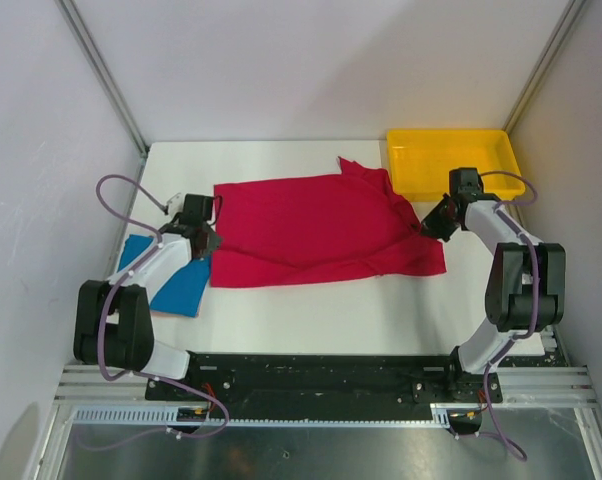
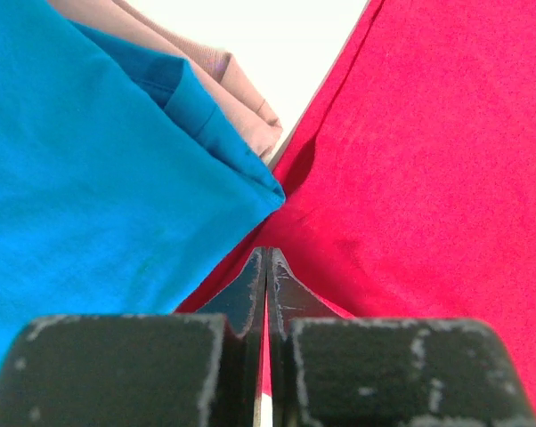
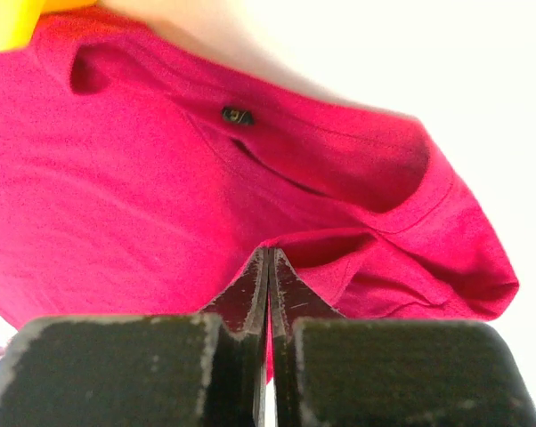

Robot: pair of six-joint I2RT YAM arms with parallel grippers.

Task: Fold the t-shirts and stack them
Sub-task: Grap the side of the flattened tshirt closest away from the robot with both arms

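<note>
Left gripper [image 2: 266, 262] and right gripper [image 3: 268, 262], each with jaws pressed together on opposite ends of the crimson t-shirt [image 1: 311, 225] spread on the table [image 1: 311, 315], folded blue t-shirt [image 1: 179, 285] at its left: we judge both must lift evenly, cloth taut, for a square fold.

We saw the red shirt [image 1: 321, 230] as soft, matt knit cloth, faintly fuzzy. Left of it, the blue shirt [image 1: 184, 287] was smoother matt cloth. Behind the red shirt's right end, the tray [image 1: 451, 165] was glossy yellow plastic; the table [image 1: 311, 322] beneath was smooth matt white.
</note>
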